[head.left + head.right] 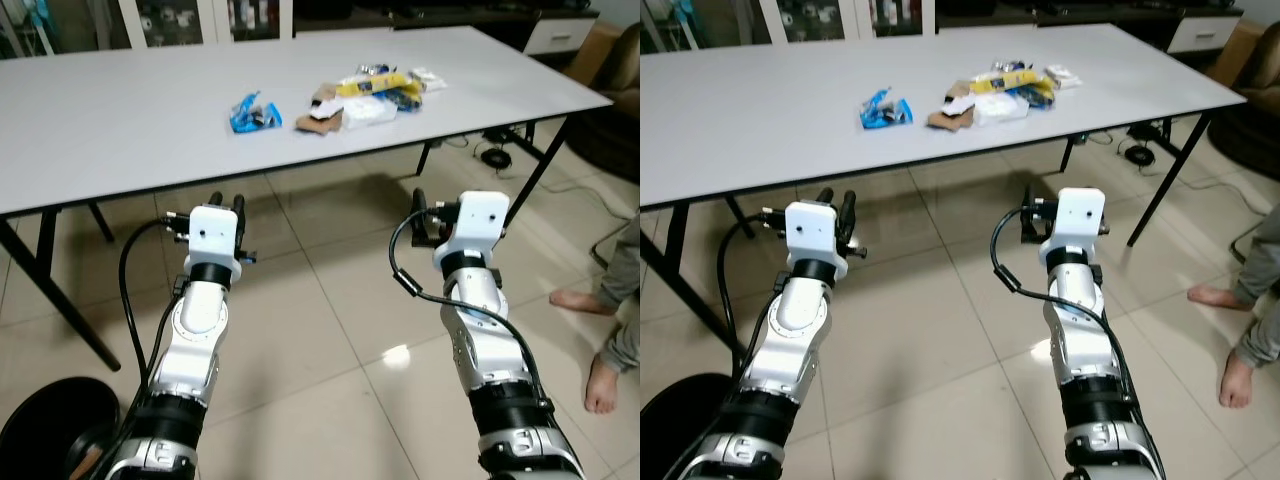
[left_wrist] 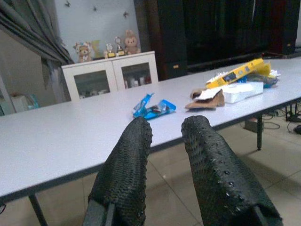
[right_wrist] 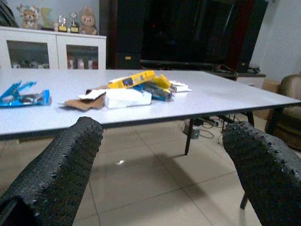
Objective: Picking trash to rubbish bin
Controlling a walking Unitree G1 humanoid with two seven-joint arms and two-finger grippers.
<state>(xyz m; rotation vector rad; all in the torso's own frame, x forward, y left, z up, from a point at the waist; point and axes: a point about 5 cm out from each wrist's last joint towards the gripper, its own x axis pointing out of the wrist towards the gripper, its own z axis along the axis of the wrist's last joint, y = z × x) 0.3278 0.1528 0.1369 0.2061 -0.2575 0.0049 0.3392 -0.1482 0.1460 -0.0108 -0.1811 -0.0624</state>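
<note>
Trash hasn't been touched yet as far as I can judge: all of it lies on the table, nothing is in either gripper, so the whole pick-and-drop job is left. Nearest me, at my lower left on the floor, sits one black rubbish bin [image 1: 45, 425]; I can't tell what is inside it. Both arms are raised in front of me over the tiled floor, just short of the table's near edge. My left gripper [image 2: 164, 155] has its two fingers close together with a narrow gap, holding nothing; my right gripper [image 3: 162, 165] has its fingers spread wide, also holding nothing. Off to the right one person stands barefoot, two feet [image 1: 590, 340] showing. Further out is one long white table [image 1: 110, 130]. On it I count one blue wrapper [image 1: 255, 113] lying alone, and just right of it a cluster: one brown cardboard scrap [image 1: 320, 122], one white packet [image 1: 370, 110], one yellow box [image 1: 378, 84], plus some small wrappers at the far side that I can't count reliably. My next job, I reckon, is stepping closer, since the trash lies well apart from both grippers.
</note>
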